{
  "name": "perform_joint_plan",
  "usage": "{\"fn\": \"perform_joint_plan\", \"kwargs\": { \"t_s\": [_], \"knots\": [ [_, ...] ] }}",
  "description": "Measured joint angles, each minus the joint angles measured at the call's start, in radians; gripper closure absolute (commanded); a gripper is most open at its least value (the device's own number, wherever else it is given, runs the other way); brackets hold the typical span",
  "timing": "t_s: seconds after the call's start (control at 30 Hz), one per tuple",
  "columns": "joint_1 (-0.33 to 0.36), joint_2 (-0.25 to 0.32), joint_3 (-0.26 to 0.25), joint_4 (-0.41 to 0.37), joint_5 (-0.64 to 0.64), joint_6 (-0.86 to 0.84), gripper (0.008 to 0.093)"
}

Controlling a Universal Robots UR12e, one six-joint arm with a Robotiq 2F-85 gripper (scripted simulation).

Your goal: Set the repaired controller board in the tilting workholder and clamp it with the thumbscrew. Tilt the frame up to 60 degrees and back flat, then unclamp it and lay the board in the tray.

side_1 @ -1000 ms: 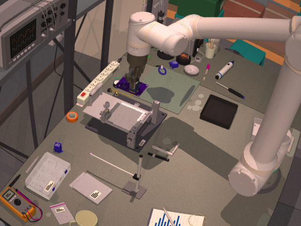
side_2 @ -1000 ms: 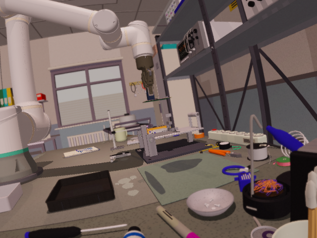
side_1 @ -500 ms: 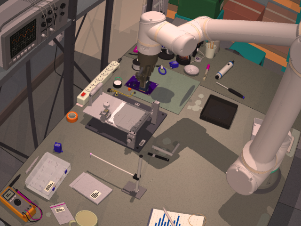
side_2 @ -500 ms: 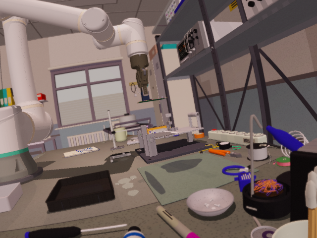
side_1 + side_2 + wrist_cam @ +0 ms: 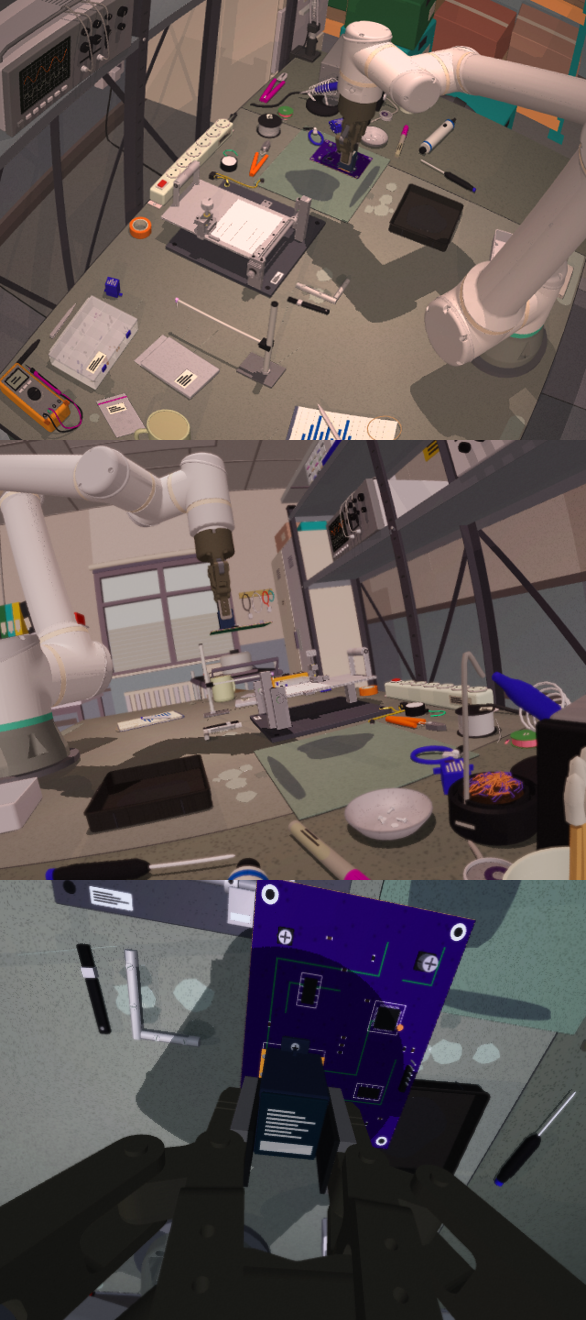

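Observation:
The purple controller board (image 5: 350, 1005) hangs high in the air, held flat in my closed gripper (image 5: 290, 1130) by the dark block-shaped component on its top face. It floats above the bare bench beside the green mat (image 5: 326, 175), between the workholder and the tray. The side camera shows the board (image 5: 341, 161) under the fingers (image 5: 345, 158). The second side camera shows it edge-on (image 5: 240, 628). The tilting workholder (image 5: 246, 227) lies flat and empty, with its thumbscrew (image 5: 207, 204) at the left clamp. The black tray (image 5: 426, 215) sits empty to the right of the mat.
A shelving rack with an oscilloscope (image 5: 52, 57) stands along the bench's left edge. A power strip (image 5: 191, 158), orange cutters (image 5: 258, 162), a bowl (image 5: 388, 812), a solder stand (image 5: 492, 804), a screwdriver (image 5: 449, 176) and an L-shaped key (image 5: 145, 1010) lie around the mat.

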Motion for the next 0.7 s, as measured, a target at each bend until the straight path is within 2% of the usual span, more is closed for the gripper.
{"fn": "perform_joint_plan", "kwargs": {
  "t_s": [0.37, 0.7],
  "knots": [
    [-0.295, -0.150, 0.087, 0.063, 0.000, -0.295, 0.0934],
    [-0.522, -0.220, 0.120, 0.101, 0.000, -0.521, 0.0934]
  ]
}}
